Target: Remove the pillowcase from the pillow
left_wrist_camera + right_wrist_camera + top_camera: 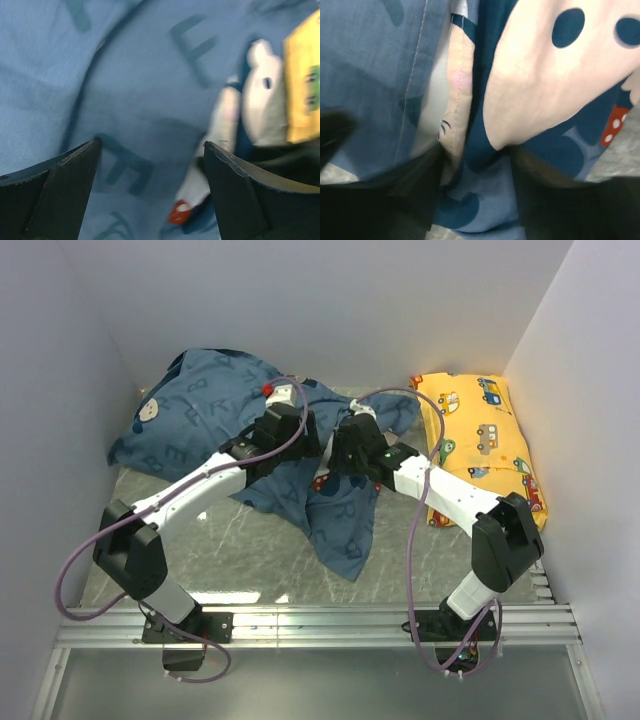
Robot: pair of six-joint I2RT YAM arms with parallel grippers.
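Note:
The dusty-blue pillowcase point(200, 410) lies bunched from the back left to the middle of the table, with a flap trailing toward the front. The pillow is hidden; only a plump bulge under the fabric at the back left shows. My left gripper point(297, 425) hovers over the lettered cloth point(140, 90). Its jaws point(150, 190) stand wide open with nothing between them. My right gripper point(340, 450) is just right of it, at the case's middle. A gathered fold of the printed fabric point(475, 165) fills the gap between the right fingers point(475, 200), which press on it from both sides.
A smaller yellow car-print pillow point(480, 440) lies along the right wall. White walls close in the left, back and right sides. A metal rail point(320, 625) runs along the near edge by the arm bases. Grey marbled table point(230, 550) shows in front of the case.

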